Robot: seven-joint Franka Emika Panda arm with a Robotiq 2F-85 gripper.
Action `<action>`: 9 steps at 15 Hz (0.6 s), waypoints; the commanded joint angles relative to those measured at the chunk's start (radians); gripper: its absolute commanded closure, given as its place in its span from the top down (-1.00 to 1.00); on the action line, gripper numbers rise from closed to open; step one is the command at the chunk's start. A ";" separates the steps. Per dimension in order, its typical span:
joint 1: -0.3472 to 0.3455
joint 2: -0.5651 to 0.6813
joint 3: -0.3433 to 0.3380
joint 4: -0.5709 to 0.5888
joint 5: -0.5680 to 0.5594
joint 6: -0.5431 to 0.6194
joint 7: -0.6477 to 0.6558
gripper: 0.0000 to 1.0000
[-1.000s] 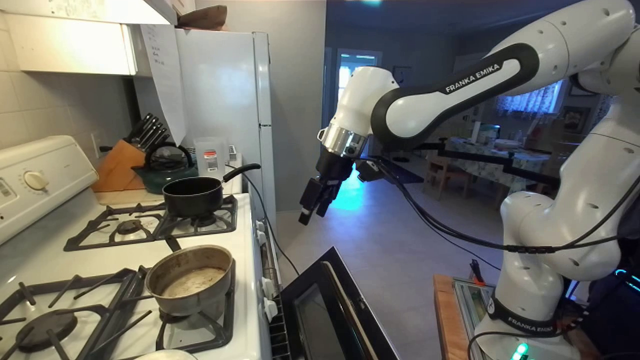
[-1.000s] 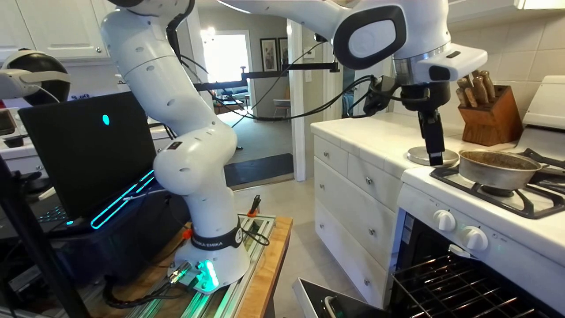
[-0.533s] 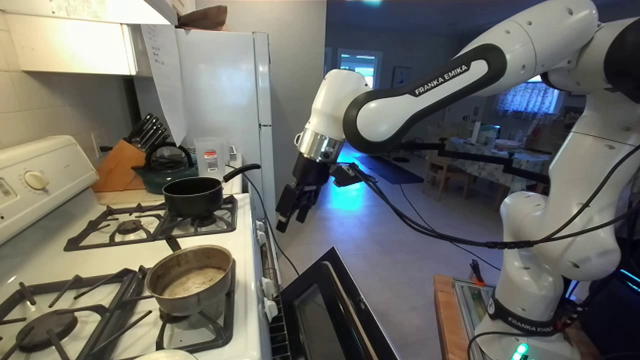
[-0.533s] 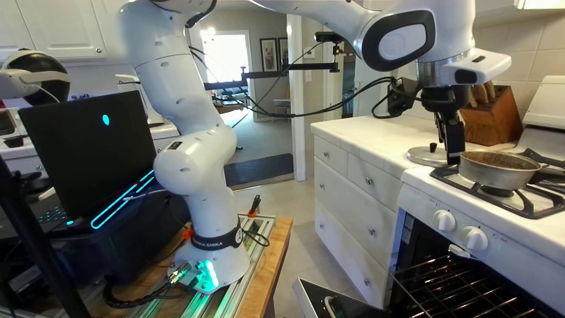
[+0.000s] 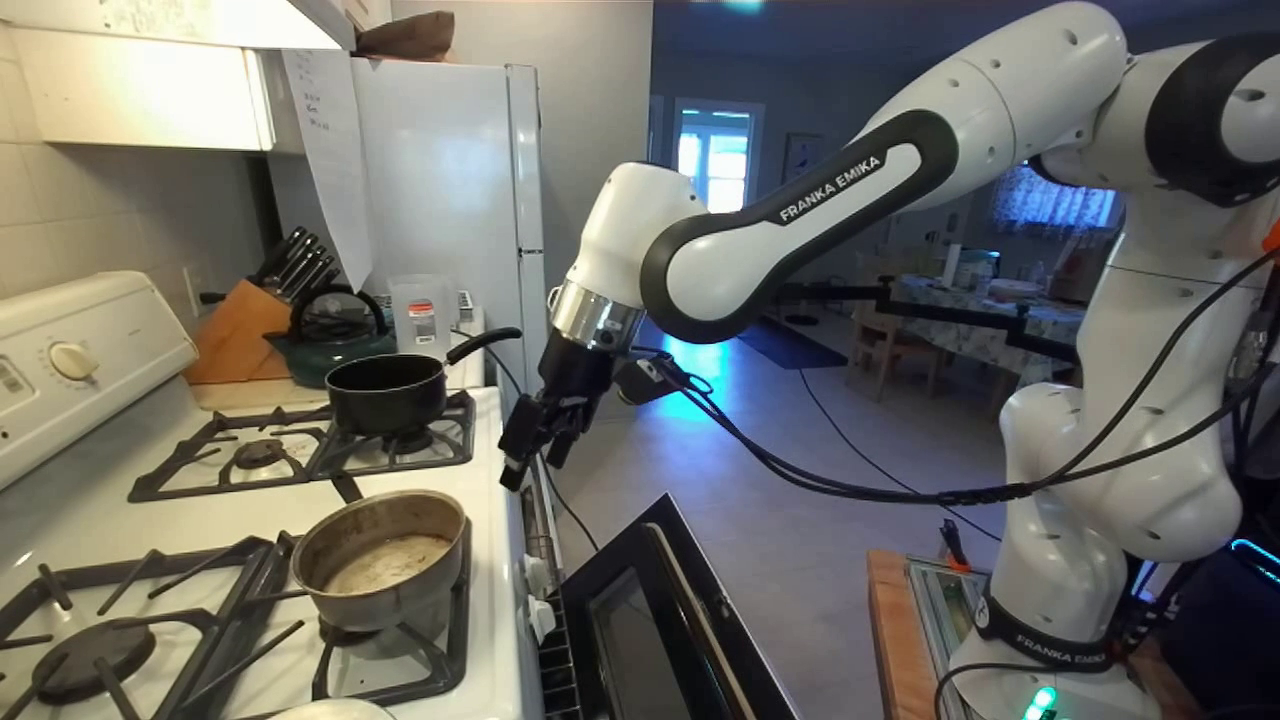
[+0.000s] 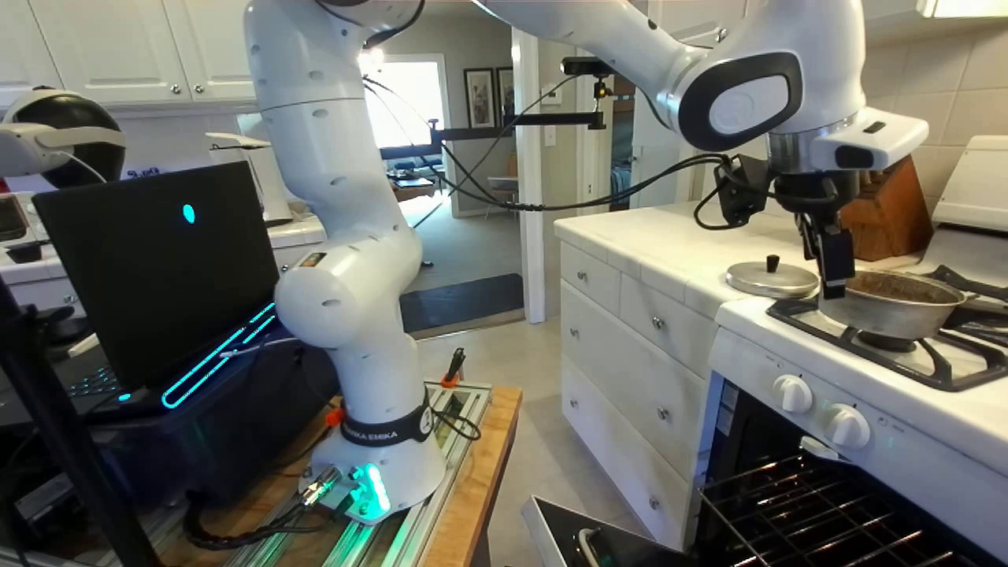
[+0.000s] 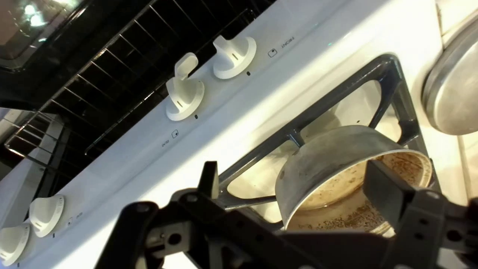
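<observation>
Moving down toward the pot, the gripper kept its jaws spread. Knobs sat below them, a lid nearby.

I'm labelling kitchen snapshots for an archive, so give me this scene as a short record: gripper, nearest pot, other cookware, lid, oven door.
gripper: open, holding nothing
nearest pot: metal pot, upright and uncovered on the stove, brown-stained inside; apart from the gripper
other cookware: black saucepan on the stove; dark green kettle beyond it
lid: silver, on the counter beside the stove
oven door: open
</observation>
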 commanded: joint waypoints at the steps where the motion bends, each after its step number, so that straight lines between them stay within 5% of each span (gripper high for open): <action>1: 0.004 0.071 0.007 0.059 0.018 0.056 0.068 1.00; 9: 0.016 0.145 0.007 0.101 0.002 0.093 0.251 1.00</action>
